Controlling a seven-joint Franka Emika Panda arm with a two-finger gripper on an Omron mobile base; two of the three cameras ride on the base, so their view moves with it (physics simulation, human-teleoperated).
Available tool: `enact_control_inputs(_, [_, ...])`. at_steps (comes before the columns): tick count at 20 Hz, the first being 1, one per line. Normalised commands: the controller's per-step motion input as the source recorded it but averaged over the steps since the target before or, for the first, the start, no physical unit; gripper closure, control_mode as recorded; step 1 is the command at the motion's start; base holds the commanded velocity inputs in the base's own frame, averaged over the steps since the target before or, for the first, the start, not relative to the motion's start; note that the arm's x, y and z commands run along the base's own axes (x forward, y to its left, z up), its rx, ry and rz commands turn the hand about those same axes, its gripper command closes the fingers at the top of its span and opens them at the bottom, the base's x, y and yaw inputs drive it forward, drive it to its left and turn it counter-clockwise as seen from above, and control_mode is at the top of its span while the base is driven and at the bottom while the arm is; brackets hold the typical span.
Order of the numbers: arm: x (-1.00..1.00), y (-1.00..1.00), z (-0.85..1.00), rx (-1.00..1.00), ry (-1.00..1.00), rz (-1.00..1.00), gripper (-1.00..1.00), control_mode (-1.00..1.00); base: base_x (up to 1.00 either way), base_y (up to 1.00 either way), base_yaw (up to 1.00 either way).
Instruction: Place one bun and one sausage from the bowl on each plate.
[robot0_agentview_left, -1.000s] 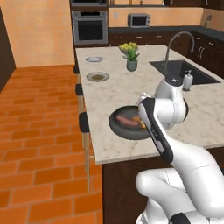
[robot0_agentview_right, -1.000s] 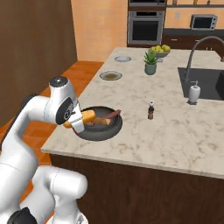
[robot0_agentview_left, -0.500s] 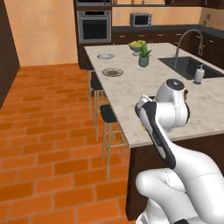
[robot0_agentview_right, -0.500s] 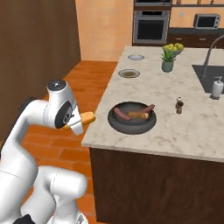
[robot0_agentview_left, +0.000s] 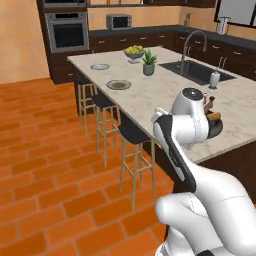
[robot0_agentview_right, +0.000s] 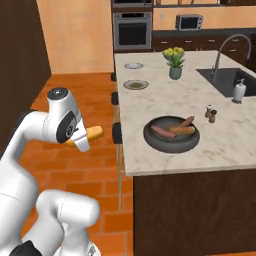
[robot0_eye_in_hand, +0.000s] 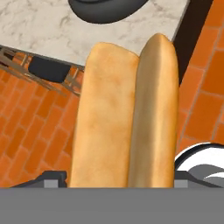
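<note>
Golden-tan bun (robot0_eye_in_hand: 127, 118) pinched lengthwise in the tool (robot0_agentview_right: 86, 136), held off the tabletop's (robot0_agentview_right: 165, 95) left edge over brick floor (robot0_agentview_right: 95, 100) | dark bowl (robot0_agentview_right: 171, 134) near tabletop's front edge; bun and sausage (robot0_agentview_right: 161, 131) inside | two plates (robot0_agentview_right: 135, 84) farther back, left side

Arm (robot0_agentview_left: 185, 150): glossy white shell, fat rounded links, dark grey to black bands at the joints. Lower right of the left base view: round white cap with a small dark disc on top, a black strip running down the link beneath it. Left side of the right base view: same white links, a grey disc set in the joint head, dark base at the bottom left corner
</note>
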Motion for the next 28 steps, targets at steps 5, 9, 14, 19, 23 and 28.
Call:
enact_control_inputs(5, [0.00,0.00,0.00,0.00,0.00,0.00,1.00,1.00,0.74,0.99,-0.56])
enact_control_inputs(9, [0.00,0.00,0.00,0.00,0.00,0.00,1.00,1.00,0.80,1.00,-0.50])
enact_control_inputs(14, [0.00,0.00,0.00,0.00,0.00,0.00,1.00,1.00,0.86,1.00,-0.48])
enact_control_inputs(19, [0.00,0.00,0.00,0.00,0.00,0.00,1.00,1.00,0.66,1.00,-0.45])
enact_control_inputs(23, [0.00,0.00,0.00,0.00,0.00,0.00,1.00,1.00,0.33,1.00,-0.37])
enact_control_inputs(28, [0.00,0.00,0.00,0.00,0.00,0.00,1.00,1.00,0.27,1.00,-0.38])
